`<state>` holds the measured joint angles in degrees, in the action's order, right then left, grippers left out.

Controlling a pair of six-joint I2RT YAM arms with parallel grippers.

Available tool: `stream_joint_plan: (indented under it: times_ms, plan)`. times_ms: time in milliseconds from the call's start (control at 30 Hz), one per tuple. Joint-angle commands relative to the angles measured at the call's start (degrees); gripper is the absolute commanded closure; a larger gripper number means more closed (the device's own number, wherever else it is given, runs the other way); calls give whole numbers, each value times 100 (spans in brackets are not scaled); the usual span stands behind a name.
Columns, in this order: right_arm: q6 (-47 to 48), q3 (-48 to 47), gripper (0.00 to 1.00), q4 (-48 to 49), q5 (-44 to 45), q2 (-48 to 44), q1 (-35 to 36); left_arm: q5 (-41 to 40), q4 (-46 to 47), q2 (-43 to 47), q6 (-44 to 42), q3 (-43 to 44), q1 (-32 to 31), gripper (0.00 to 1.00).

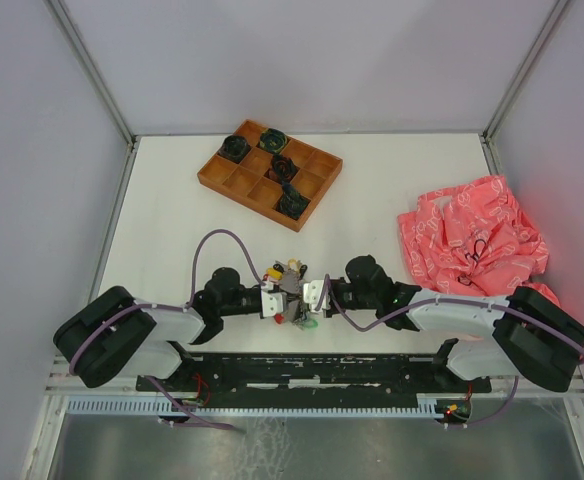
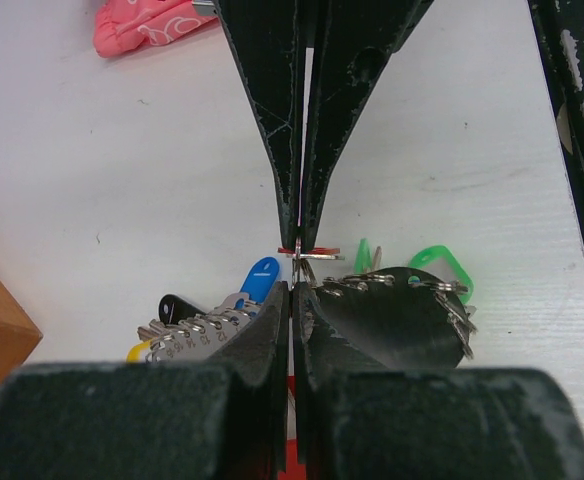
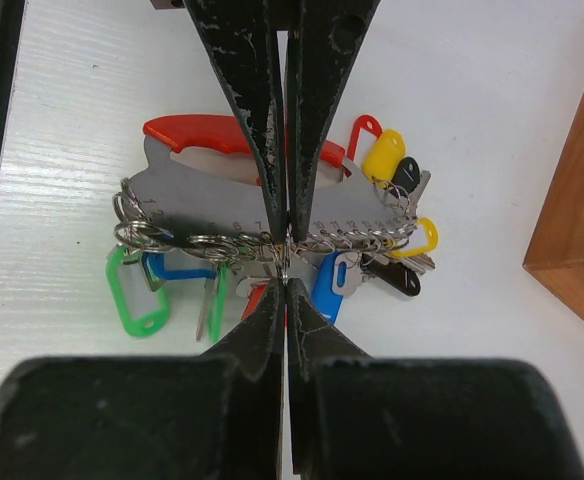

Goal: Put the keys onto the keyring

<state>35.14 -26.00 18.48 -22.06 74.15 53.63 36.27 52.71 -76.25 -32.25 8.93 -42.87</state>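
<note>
The keyring [image 3: 207, 135] is a red crescent handle on a grey numbered metal plate [image 3: 202, 205]. It is held just above the table between both arms [image 1: 294, 290]. Several keys hang from its lower edge on small rings, with green [image 3: 132, 295], blue [image 3: 327, 285], yellow [image 3: 384, 155], red and black tags. My left gripper [image 2: 292, 290] is shut at a small ring on the plate's edge, with its fingers [image 3: 272, 120] crossing the red handle. My right gripper [image 3: 287, 282] is shut on a small split ring at the plate's edge; a red-tagged key [image 3: 257, 300] hangs there.
A wooden compartment tray [image 1: 269, 172] with dark coiled bundles stands at the back left. A crumpled pink bag [image 1: 472, 240] lies at the right. A black rail [image 1: 322, 370] runs along the near edge by the arm bases.
</note>
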Motion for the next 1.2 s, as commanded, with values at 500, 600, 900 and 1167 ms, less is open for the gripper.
stream_joint_plan:
  times_ms: [500, 600, 900, 1167]
  plan:
    - [329, 53, 99, 421, 36, -311, 145, -152, 105, 126, 783, 381, -24, 97]
    - [449, 39, 99, 261, 150, -356, 203, -260, -94, 237, 932, 421, -24, 97]
    - [713, 108, 99, 66, 625, -337, 328, -393, 240, 407, 1574, 304, 91, 97]
    - [802, 135, 99, 171, 951, -138, 412, -443, 856, 336, 2187, 230, 187, 97]
